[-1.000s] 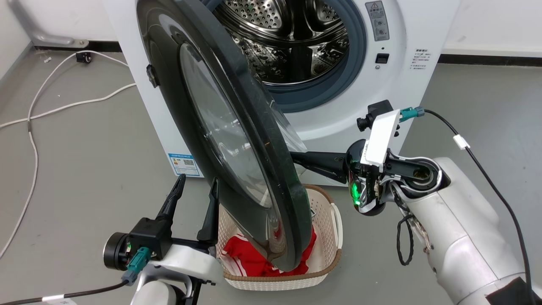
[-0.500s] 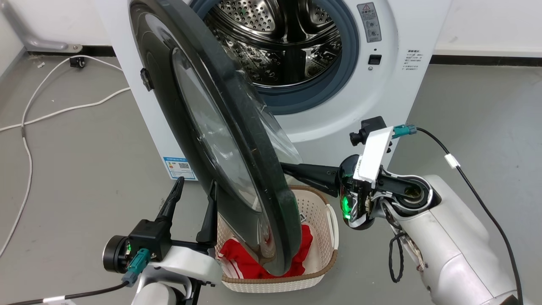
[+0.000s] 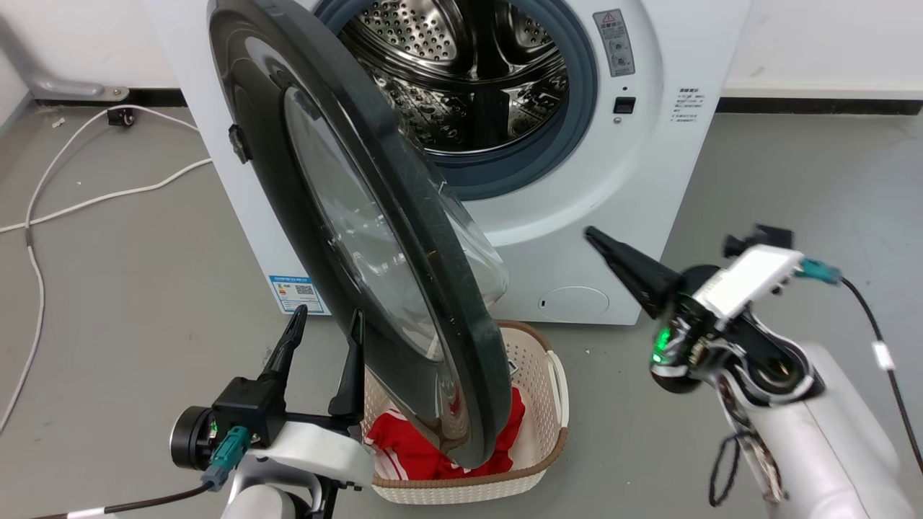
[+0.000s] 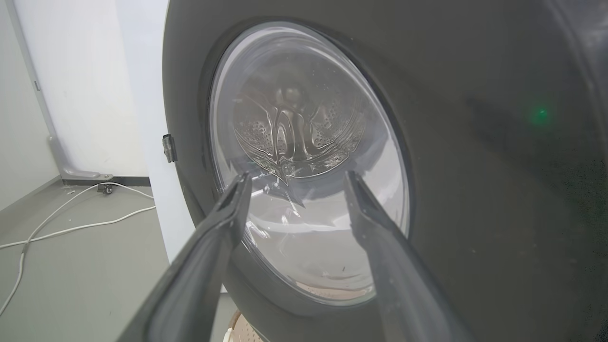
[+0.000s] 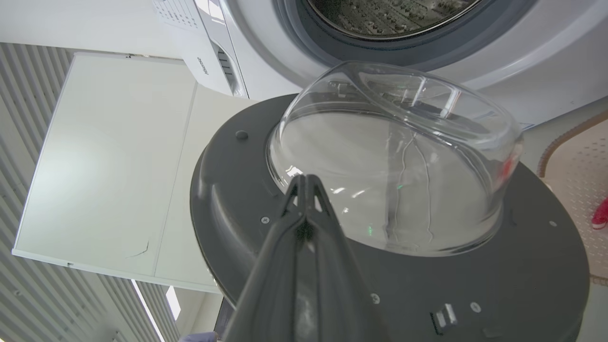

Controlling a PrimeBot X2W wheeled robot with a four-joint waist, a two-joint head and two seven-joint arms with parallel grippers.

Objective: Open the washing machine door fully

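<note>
Head view showed the right pincer, fingers pressed together and empty, drawn back off the washing machine door, which stood apart to its left (only half open, so more swing seemed needed). The left pincer, spread wide, sat just beside the door's outer face.

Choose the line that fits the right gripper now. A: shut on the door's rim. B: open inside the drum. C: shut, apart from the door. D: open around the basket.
C: the right gripper has its fingers pressed together, and the head view shows a gap between it and the washing machine door.
</note>
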